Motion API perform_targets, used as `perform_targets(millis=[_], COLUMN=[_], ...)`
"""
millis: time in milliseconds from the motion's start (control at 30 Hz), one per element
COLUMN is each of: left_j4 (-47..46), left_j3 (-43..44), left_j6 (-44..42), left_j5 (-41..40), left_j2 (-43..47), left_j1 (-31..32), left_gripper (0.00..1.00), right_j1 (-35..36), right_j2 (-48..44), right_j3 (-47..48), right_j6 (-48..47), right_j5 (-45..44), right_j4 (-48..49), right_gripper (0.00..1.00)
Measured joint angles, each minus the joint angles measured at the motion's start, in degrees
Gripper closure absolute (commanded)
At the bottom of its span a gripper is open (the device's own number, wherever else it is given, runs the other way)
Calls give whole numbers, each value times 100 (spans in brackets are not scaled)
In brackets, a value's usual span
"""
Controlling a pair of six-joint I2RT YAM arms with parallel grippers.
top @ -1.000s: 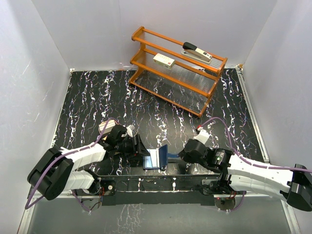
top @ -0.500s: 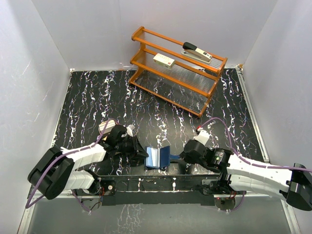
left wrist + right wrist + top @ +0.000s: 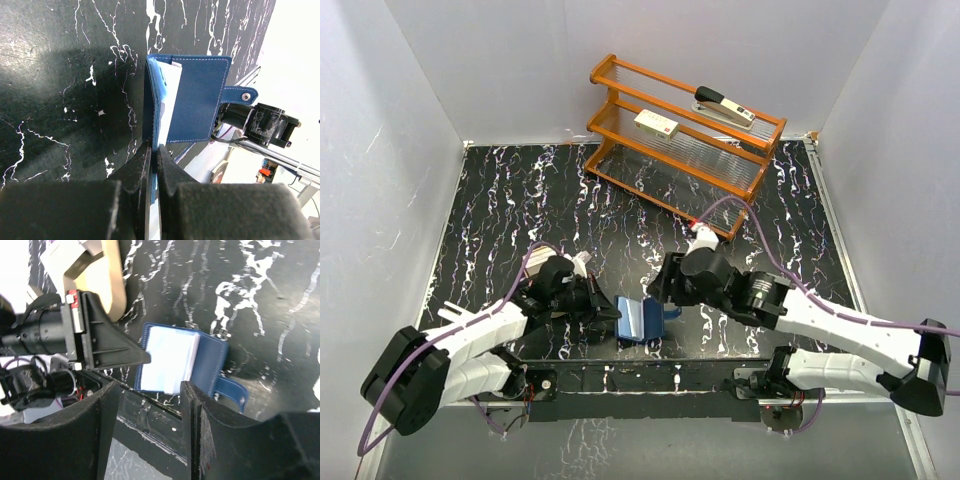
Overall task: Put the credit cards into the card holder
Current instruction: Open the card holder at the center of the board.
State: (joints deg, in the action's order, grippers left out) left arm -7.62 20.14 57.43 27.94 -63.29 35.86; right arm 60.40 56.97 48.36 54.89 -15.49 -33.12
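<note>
The navy card holder stands half open near the table's front edge, its snap tab pointing right. A pale whitish credit card shows between its flaps, against the pale inner pockets. My left gripper is shut on the holder's left flap; in the left wrist view the jaws pinch its blue edge. My right gripper hangs open just above and behind the holder, with nothing between its fingers.
A tan wooden tray lies behind my left wrist, mostly hidden in the top view. An orange rack at the back holds a stapler and a cream box. White walls close in three sides.
My left gripper has shut on the holder's left flap. My right gripper has opened, let go of the holder and moved back and left above it.
</note>
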Motion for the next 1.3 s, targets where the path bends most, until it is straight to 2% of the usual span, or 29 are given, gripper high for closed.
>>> perform_targets(millis=[267,567,700,767,800,867,1300], left_j4=[116,337,348,367,382,391,332], left_j3=[-90,-146,-271,-319,-330,-332,-527], left_j6=[81,140,225,264,271,284,428], left_j5=[-181,-286,-315,-317,-319,-317,-313], left_j2=[251,468,531,608,651,728,949], left_j1=[0,0,0,0,0,0,0], left_gripper=[100,100,90,88,89,100,100], right_j1=[33,63,63,63,63,63,63], right_j2=[1005,1904,2192,2277,2304,2323,2367], right_j3=[33,-146,-203,-273,-323,-457,-1104], right_j6=[-570,-835,-863,-870,-874,-879,-708], right_j5=[1250,1961,2063,2087,2092,2085,2302], right_j4=[992,1624,1832,1912,1976,2087,2822], right_gripper=[29,31,31,31,31,31,26])
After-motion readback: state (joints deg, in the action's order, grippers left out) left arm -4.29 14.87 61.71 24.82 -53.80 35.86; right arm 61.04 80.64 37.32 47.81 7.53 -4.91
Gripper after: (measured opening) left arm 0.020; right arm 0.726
